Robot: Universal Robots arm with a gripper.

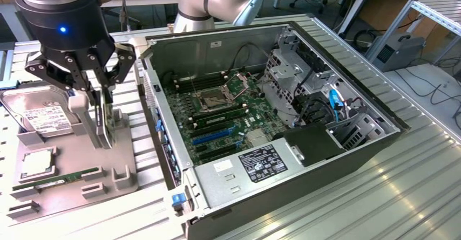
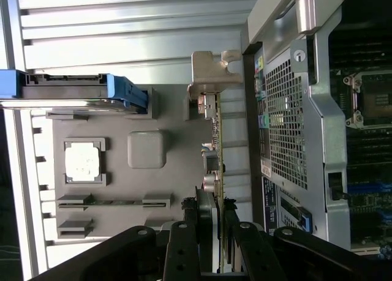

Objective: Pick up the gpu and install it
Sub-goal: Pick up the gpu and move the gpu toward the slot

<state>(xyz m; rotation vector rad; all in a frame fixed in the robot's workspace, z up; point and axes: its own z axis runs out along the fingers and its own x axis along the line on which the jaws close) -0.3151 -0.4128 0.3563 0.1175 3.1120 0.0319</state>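
Observation:
The gpu (image 1: 101, 125) stands on edge in a holder on the grey tray (image 1: 124, 159), to the exterior view's left of the open computer case (image 1: 338, 143). My gripper (image 1: 101, 97) comes down over it from above, its black fingers on either side of the card's upper edge. The wrist view shows the gpu (image 2: 214, 140) edge-on, with its silvery bracket (image 2: 211, 67) at the far end. There my gripper (image 2: 215, 218) is shut on the thin card, pads against both faces. The card's lower edge still looks seated in the holder.
On the tray lie a hard drive (image 1: 40, 116), a processor (image 1: 36, 164) and a green memory stick (image 1: 58, 180). The case's motherboard (image 1: 216, 116) lies exposed, with blue slots (image 1: 212, 136) near its front. The case wall (image 2: 294, 109) stands close beside the card.

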